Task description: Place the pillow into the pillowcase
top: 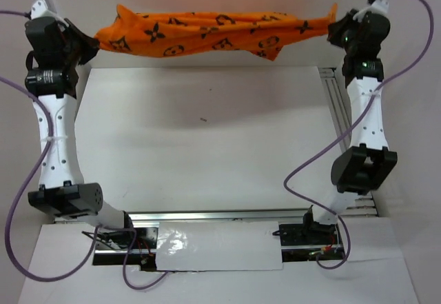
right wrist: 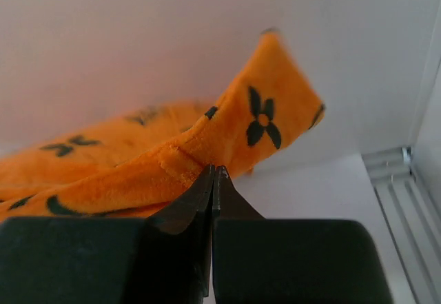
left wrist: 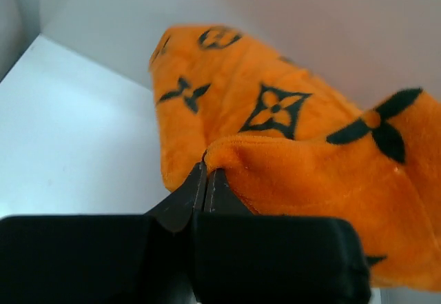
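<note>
Left gripper (left wrist: pixel 205 171): fingers pinched tight on a folded hem of the pillowcase (left wrist: pixel 289 152), with cloth caught right at the tips. Right gripper (right wrist: pixel 215 174): also clenched on orange cloth, at a seamed edge, and a loose corner flap stands up just past the tips.

Outward from the 2 grips, the case hangs between the arms as a rumpled, slightly sagging band along the far edge of the table (top: pixel 207 132), close to the back wall. My read is that holding it by both ends lifts it off the surface and pulls it out lengthwise, a way to sort out the fabric before finding the mouth. No opening shows in any view.

The top view alone gives the full span, with both arms reaching to the far corners. It shows the cloth running into both grippers, and the wrist views confirm each pinch. The right wrist view also catches the metal rail (right wrist: pixel 396 180) at the table's side.

The pillow appears in none of the 3 views. The band looks thin — I judge it empty, with insertion not yet begun.
</note>
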Controlling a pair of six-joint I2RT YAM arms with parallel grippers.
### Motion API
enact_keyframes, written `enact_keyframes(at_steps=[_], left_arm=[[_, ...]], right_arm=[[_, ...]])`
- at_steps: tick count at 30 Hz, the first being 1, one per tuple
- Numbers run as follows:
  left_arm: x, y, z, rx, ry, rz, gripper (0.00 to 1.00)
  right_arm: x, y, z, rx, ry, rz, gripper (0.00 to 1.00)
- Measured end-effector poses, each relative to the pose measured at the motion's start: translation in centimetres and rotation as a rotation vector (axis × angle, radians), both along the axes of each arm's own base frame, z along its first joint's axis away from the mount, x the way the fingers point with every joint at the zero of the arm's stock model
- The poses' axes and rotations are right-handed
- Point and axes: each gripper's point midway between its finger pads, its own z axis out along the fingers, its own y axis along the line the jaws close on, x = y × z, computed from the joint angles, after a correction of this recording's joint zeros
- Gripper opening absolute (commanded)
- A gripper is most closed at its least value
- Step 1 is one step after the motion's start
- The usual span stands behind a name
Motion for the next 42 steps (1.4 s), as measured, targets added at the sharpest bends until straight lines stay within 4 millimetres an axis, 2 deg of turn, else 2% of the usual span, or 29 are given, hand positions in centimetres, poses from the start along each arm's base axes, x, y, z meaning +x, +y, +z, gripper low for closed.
enact_keyframes(at_steps=[1,3,4,5,6,7,8,9,10,11,12,13,15,16,19,20,21,23,25,28,30,33,38,42], left_arm=[[-0.9,-0.1,-0.9,-0.002,0.016,0.008,0.00],[-2.2,0.1,-3.8,-0.010,0.037,0.026,0.00],[-3.1,0.1,-6.8,-0.021,0.079,0.033,0.00],[-4.0,-0.1,-10.7,-0.049,0.136,0.039,0.00],[-5.0,-0.2,-14.8,-0.079,0.199,0.046,0.07],[-6.4,-0.5,-19.8,-0.120,0.301,0.060,0.23],[-7.7,-0.8,-24.3,-0.160,0.401,0.073,0.56],[-10.3,-1.3,-30.8,-0.223,0.562,0.101,0.73],[-11.4,-1.6,-32.8,-0.245,0.620,0.111,0.90],[-13.9,-2.1,-36.0,-0.280,0.731,0.137,1.00],[-16.1,-2.5,-38.0,-0.301,0.819,0.159,1.00],[-17.5,-2.7,-38.7,-0.319,0.868,0.182,1.00],[-18.0,-2.5,-37.8,-0.317,0.851,0.204,1.00],[-17.7,-2.3,-36.7,-0.312,0.815,0.210,1.00],[-16.2,-2.1,-32.1,-0.291,0.656,0.200,1.00],[-15.8,-2.2,-30.9,-0.283,0.615,0.191,1.00],[-15.5,-2.3,-30.2,-0.278,0.592,0.181,1.00],[-15.2,-2.7,-30.1,-0.273,0.588,0.166,1.00],[-15.1,-3.1,-31.1,-0.272,0.630,0.157,1.00],[-15.4,-3.6,-32.7,-0.270,0.698,0.146,1.00],[-15.7,-3.9,-32.8,-0.260,0.710,0.141,1.00],[-15.7,-3.9,-31.5,-0.245,0.683,0.136,1.00],[-15.2,-3.5,-27.8,-0.214,0.583,0.138,1.00],[-15.6,-3.4,-26.3,-0.206,0.542,0.140,1.00]], right_arm=[[-1.0,-0.1,-1.7,0.004,0.029,0.005,0.00],[-2.6,-0.1,-6.8,0.020,0.106,0.034,0.00],[-3.5,0.2,-10.0,0.032,0.150,0.056,0.00],[-4.5,0.6,-13.6,0.055,0.209,0.076,0.06],[-5.4,1.0,-17.8,0.083,0.275,0.089,0.17],[-6.9,1.5,-22.7,0.119,0.363,0.096,0.42],[-8.5,2.0,-27.0,0.159,0.455,0.095,0.79],[-10.9,2.6,-31.9,0.195,0.562,0.092,1.00],[-13.5,3.1,-36.0,0.224,0.671,0.089,1.00],[-16.2,3.5,-39.1,0.245,0.780,0.076,1.00],[-18.1,3.8,-40.8,0.263,0.856,0.064,1.00],[-19.3,3.9,-41.2,0.265,0.901,0.048,1.00],[-18.9,3.2,-38.6,0.224,0.832,0.006,1.00],[-18.4,2.9,-36.3,0.200,0.766,-0.008,1.00],[-16.8,2.6,-27.4,0.133,0.512,-0.027,1.00],[-16.4,2.7,-25.3,0.120,0.454,-0.026,1.00],[-16.1,2.7,-23.6,0.110,0.412,-0.022,1.00],[-15.6,3.0,-22.2,0.097,0.380,-0.011,1.00],[-15.0,3.2,-23.2,0.091,0.413,-0.001,1.00],[-15.0,3.7,-26.2,0.098,0.509,0.011,1.00],[-15.3,3.9,-27.1,0.102,0.545,0.015,1.00],[-15.3,3.9,-27.0,0.099,0.546,0.015,1.00],[-14.9,3.7,-25.9,0.093,0.524,0.008,1.00],[-15.1,3.5,-25.2,0.087,0.505,-0.002,1.00]])
